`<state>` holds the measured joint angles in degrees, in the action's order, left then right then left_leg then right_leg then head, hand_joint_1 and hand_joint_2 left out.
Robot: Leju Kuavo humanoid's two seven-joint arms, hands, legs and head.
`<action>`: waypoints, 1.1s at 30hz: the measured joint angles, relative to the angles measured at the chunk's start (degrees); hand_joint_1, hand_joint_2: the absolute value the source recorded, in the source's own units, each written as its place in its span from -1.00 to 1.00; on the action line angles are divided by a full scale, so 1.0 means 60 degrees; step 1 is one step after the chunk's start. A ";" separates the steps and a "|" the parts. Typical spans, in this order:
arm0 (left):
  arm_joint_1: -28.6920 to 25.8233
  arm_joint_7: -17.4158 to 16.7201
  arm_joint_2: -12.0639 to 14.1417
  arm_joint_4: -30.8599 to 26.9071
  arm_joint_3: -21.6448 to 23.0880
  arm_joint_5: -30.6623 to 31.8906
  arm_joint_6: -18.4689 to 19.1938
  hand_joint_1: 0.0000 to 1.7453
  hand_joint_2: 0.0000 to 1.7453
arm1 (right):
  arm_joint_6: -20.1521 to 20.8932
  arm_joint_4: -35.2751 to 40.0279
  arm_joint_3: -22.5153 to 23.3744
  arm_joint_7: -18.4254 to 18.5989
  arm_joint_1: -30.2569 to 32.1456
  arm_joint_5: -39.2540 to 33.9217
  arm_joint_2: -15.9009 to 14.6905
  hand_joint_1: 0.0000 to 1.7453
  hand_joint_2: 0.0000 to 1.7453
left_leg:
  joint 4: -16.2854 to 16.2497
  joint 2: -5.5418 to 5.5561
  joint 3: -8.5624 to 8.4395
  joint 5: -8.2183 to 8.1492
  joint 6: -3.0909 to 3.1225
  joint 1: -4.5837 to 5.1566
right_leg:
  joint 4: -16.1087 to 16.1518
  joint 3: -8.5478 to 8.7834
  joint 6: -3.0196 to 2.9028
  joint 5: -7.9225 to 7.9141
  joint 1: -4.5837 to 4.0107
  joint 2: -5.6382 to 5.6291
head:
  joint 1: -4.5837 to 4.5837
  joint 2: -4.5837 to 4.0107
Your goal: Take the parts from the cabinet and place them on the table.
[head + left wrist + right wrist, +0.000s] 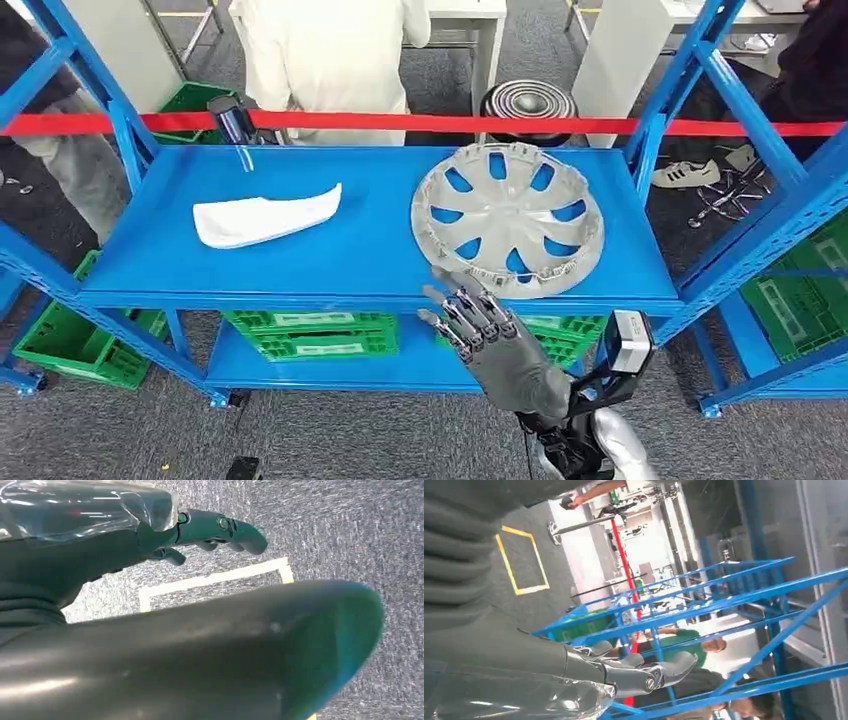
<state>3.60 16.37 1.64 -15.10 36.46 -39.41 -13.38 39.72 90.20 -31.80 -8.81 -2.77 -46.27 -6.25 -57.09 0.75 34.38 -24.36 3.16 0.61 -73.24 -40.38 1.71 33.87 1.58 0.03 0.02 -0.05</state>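
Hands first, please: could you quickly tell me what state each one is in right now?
Left hand: fingers apart over the floor, holding nothing.
Right hand: open, fingers spread just short of the wheel cover.

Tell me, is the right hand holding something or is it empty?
Empty. The right hand hovers before the shelf edge, fingers spread, just short of the silver hubcap.

The head view is bright and evenly lit, with light from above. The blue shelf (370, 250) has a soft sheen and the hubcap (508, 220) gives only a faint shadow. The picture is mostly sharp; the frame lines bend a little at the edges. In the left wrist view the thumb (200, 655) is very near, dark and out of focus, while the carpet (340, 530) looks grainy. The right wrist view is overexposed in the far white area, and the right hand (574, 680) has glare on its shiny cover.
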 joint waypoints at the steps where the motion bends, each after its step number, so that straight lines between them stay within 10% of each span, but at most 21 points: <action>1: 0.0001 -0.0008 -0.0015 0.0004 -0.0004 0.0029 0.0011 -1.00 -1.00 | -0.0044 0.0011 0.0004 0.0018 -0.0002 0.0018 -0.0004 -1.00 1.00 | -0.0012 0.0020 -0.0064 -0.0046 -0.0011 0.0021 | 0.0892 0.0365 0.0090 -0.0493 -0.0017 0.0001 | 0.0000 0.0000; 3: 0.0002 -0.0048 -0.0051 0.0011 0.0000 0.0098 0.0102 -1.00 -1.00 | -0.0252 0.0018 0.0004 0.0058 -0.0020 0.0189 -0.0026 -1.00 1.00 | -0.0084 0.0052 -0.0126 -0.0152 -0.0066 0.0038 | 0.2411 0.0987 -0.0014 -0.1156 -0.0073 -0.0005 | -0.0003 0.0000; 9: -0.0014 -0.0193 -0.0127 0.0098 0.0004 0.0372 0.0215 -1.00 -1.00 | -0.1398 -0.0026 0.0014 0.0262 -0.0337 0.1292 -0.0058 -1.00 1.00 | -0.0383 0.0025 0.0007 -0.0424 -0.0371 0.0048 | 0.2531 0.1155 -0.0330 -0.1233 0.0015 -0.0026 | -0.0021 -0.0003; 13: -0.0023 -0.0241 -0.0135 0.0146 0.0004 0.0382 0.0211 -1.00 -1.00 | -0.1534 -0.0069 0.0022 0.0270 -0.0467 0.1446 -0.0058 -1.00 1.00 | -0.3064 -0.0062 0.1340 -0.1577 -0.0664 -0.0188 | 0.2530 0.1195 -0.0439 -0.1186 0.0031 -0.0012 | -0.0047 0.0000; 16: -0.0020 -0.0255 -0.0128 0.0168 0.0004 0.0397 0.0208 -1.00 -1.00 | -0.1664 -0.0117 0.0018 0.0320 -0.0475 0.1587 -0.0058 -1.00 1.00 | -0.2125 -0.0117 0.1005 -0.0738 -0.0744 -0.0321 | 0.2528 0.1266 -0.0372 -0.1135 0.0085 -0.0034 | -0.0043 -0.0003; 18: -0.0016 -0.0266 -0.0124 0.0168 0.0004 0.0397 0.0189 -1.00 -1.00 | -0.1950 -0.0131 0.0018 0.0350 -0.0565 0.1953 -0.0058 -1.00 1.00 | -0.0421 -0.0125 0.0161 0.0037 -0.0736 -0.0362 | 0.2531 0.1343 -0.0305 -0.1090 0.0105 -0.0056 | -0.0047 0.0000; 24: 0.0011 -0.0274 -0.0069 0.0171 -0.0054 0.0291 0.0004 -1.00 -1.00 | -0.2437 -0.0429 -0.0004 0.0000 -0.1187 0.3139 -0.0098 -1.00 1.00 | 0.0051 -0.0110 -0.0129 -0.0041 -0.0328 -0.0269 | 0.2499 0.1266 0.0025 -0.1017 0.0085 -0.0041 | -0.0022 -0.0003; 29: 0.0022 -0.0281 -0.0051 0.0171 -0.0109 0.0379 -0.0193 -1.00 -1.00 | -0.3065 -0.0780 0.0018 -0.0357 -0.1449 0.3881 -0.0270 -1.00 1.00 | 0.0110 -0.0059 -0.0190 -0.0062 -0.0146 -0.0122 | -0.0461 -0.0353 -0.0130 -0.0061 0.0034 -0.0040 | 0.0008 -0.0003; 33: 0.0009 -0.0485 -0.0076 0.0153 -0.0124 0.0444 -0.0222 -1.00 -1.00 | -0.4453 -0.0893 0.0044 -0.0746 -0.1549 0.6181 -0.0510 -1.00 1.00 | 0.0053 0.0018 -0.0256 -0.0136 -0.0178 -0.0072 | 0.2255 0.0808 0.0052 -0.1289 -0.0032 -0.0018 | 0.0008 -0.0003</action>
<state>3.66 13.46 1.18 -14.19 35.72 -36.74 -14.71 13.00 84.85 -31.54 -13.28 -12.07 -9.18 -9.31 -56.77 0.86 32.85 -25.17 2.09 0.18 -59.71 -35.53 2.02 26.14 1.39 -0.08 0.07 -0.07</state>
